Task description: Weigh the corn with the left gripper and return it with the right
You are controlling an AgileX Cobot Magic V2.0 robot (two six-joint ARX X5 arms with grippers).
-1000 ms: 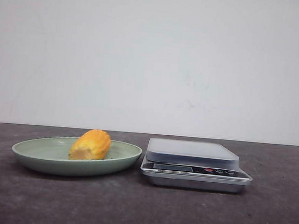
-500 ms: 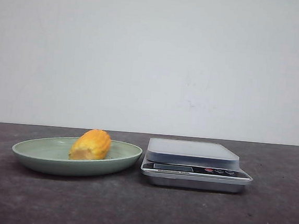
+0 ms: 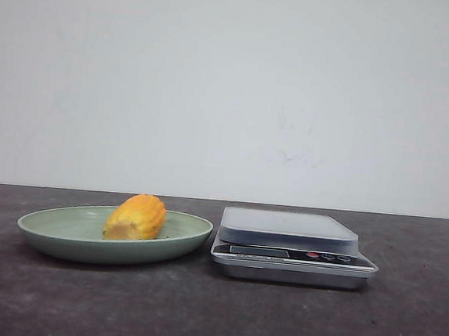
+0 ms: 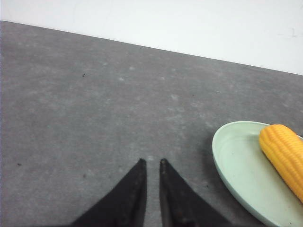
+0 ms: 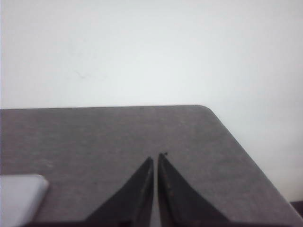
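Observation:
The corn (image 3: 135,218), a stubby yellow-orange cob, lies in a shallow pale green plate (image 3: 53,236) on the left of the dark table. A silver kitchen scale (image 3: 290,229) stands just right of the plate, its platform bare. In the left wrist view the corn (image 4: 284,153) and the plate (image 4: 236,163) are off to one side of my left gripper (image 4: 152,161), which is empty with its jaws nearly together above bare table. My right gripper (image 5: 156,156) is empty and shut above the table, beside a corner of the scale (image 5: 19,196). Neither gripper shows in the front view.
A plain white wall stands behind the table. The right wrist view shows the table's rounded far corner (image 5: 203,108) and its right edge close to the right gripper.

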